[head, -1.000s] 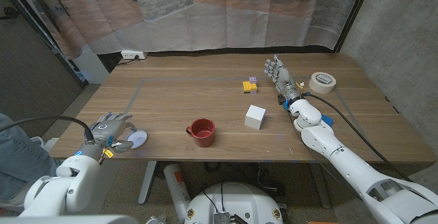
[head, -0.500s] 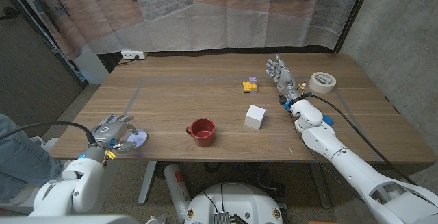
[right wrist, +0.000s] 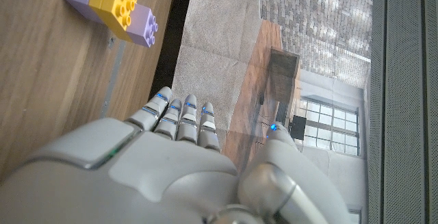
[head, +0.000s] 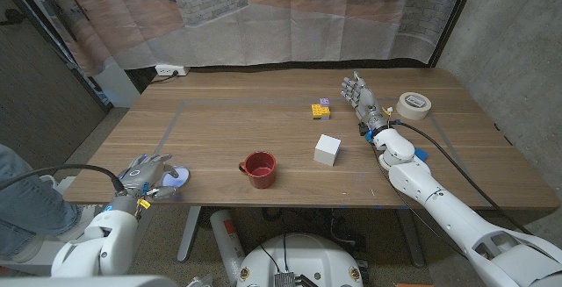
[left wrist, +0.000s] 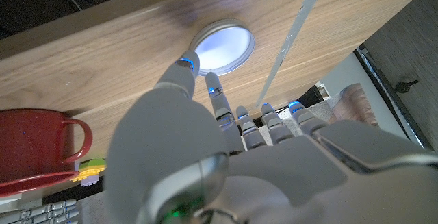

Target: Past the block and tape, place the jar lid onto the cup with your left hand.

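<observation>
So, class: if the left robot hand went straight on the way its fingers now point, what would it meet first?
Probably the jar lid: the left robot hand points its fingers at it across bare table, though the gap is hard to judge.

The left hand reaches along its own back toward the table, its fingers extended and apart, holding nothing. One fingertip, marked with a blue band, lies at the rim of the lid; whether it touches cannot be told. The lid lies flat on the wood, round, with a metal rim and a pale face. The red cup stands well apart from the lid, its handle turned toward the hand. A yellow and purple block shows just beside the cup.
</observation>
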Motion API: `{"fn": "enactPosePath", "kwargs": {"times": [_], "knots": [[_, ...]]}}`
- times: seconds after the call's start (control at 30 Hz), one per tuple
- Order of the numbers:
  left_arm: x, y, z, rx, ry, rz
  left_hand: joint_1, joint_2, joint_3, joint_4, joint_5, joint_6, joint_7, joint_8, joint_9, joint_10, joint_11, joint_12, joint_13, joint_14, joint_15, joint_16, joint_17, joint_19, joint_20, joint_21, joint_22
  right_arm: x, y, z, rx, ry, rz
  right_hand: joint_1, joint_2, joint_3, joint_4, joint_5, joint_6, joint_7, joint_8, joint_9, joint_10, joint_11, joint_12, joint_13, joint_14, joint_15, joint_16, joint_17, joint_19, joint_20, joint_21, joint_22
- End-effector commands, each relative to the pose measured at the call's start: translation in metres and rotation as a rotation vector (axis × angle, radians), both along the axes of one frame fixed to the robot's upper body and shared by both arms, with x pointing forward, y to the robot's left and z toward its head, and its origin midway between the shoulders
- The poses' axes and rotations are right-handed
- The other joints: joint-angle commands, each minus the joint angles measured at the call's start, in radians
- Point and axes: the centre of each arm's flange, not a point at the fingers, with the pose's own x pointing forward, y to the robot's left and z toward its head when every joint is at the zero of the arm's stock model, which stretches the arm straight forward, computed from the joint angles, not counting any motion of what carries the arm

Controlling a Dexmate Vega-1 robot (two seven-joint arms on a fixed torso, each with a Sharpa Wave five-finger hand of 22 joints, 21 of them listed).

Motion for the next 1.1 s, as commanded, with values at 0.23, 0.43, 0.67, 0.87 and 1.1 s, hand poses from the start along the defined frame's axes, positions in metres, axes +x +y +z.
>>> {"fn": "enactPosePath", "kwargs": {"times": [0.23, 0.43, 0.67, 0.87, 1.1], "knots": [[0.01, 0.004, 0.014, 0.083, 0.09, 0.045, 0.008, 0.008, 0.004, 0.004, -0.002, 0.006, -0.012, -0.006, 0.002, -0.01, 0.002, -0.003, 0.002, -0.005, -0.053, -0.001, 0.001, -0.004, 0.007, 0.005, 0.002, 0.0, -0.002, -0.004, 0.006, 0.005, -0.003, -0.002, 0.002, -0.001, -0.001, 0.002, 0.007, -0.003, 0.006, 0.002, 0.01, 0.0, 0.007, 0.005, 0.01, 0.001, 0.0, 0.005, 0.011, 0.004, -0.004, 0.004], [0.017, 0.001, 0.023, 0.125, 0.094, 0.046, 0.013, 0.008, 0.004, 0.002, -0.003, 0.017, -0.016, -0.005, 0.002, -0.011, -0.003, -0.004, 0.001, -0.006, -0.053, -0.002, 0.001, -0.006, 0.008, 0.005, 0.002, 0.001, -0.002, -0.007, 0.017, 0.011, -0.004, -0.002, 0.002, -0.002, -0.001, 0.002, 0.007, -0.004, 0.005, 0.002, 0.01, 0.002, 0.007, 0.005, 0.01, 0.001, 0.0, 0.005, 0.011, 0.004, -0.006, 0.004], [0.025, -0.009, 0.019, 0.187, 0.134, 0.043, 0.018, 0.009, 0.004, 0.0, -0.004, 0.025, -0.017, -0.007, 0.002, -0.01, 0.002, -0.005, 0.001, -0.007, -0.055, -0.003, 0.001, -0.006, 0.008, 0.005, 0.002, 0.001, -0.003, -0.008, 0.025, 0.011, -0.003, -0.003, 0.002, -0.003, -0.002, 0.002, 0.006, -0.003, 0.005, 0.002, 0.011, 0.0, 0.007, 0.005, 0.01, 0.001, 0.0, 0.005, 0.012, 0.004, -0.007, 0.004], [0.025, -0.014, 0.015, 0.181, 0.138, 0.035, 0.02, 0.009, 0.003, 0.0, -0.005, 0.035, -0.018, -0.007, 0.002, -0.009, 0.0, -0.006, 0.001, -0.005, -0.054, -0.002, 0.001, -0.006, 0.008, 0.005, 0.002, 0.001, -0.006, -0.008, 0.024, 0.009, -0.006, -0.003, 0.002, -0.003, -0.002, 0.002, 0.006, -0.003, 0.005, 0.002, 0.012, -0.001, 0.007, 0.005, 0.011, 0.002, 0.0, 0.005, 0.013, 0.005, -0.008, 0.004], [0.024, -0.015, 0.01, 0.166, 0.131, 0.029, 0.021, 0.009, 0.002, 0.001, -0.007, 0.039, -0.02, -0.009, 0.001, -0.008, 0.001, -0.006, 0.001, -0.004, -0.051, -0.001, 0.001, -0.006, 0.008, 0.005, 0.002, 0.001, -0.007, -0.009, 0.022, 0.012, -0.003, -0.003, 0.002, -0.004, -0.002, 0.002, 0.006, -0.004, 0.005, 0.002, 0.011, -0.001, 0.007, 0.006, 0.012, 0.002, 0.0, 0.005, 0.013, 0.005, -0.01, 0.004]]}}
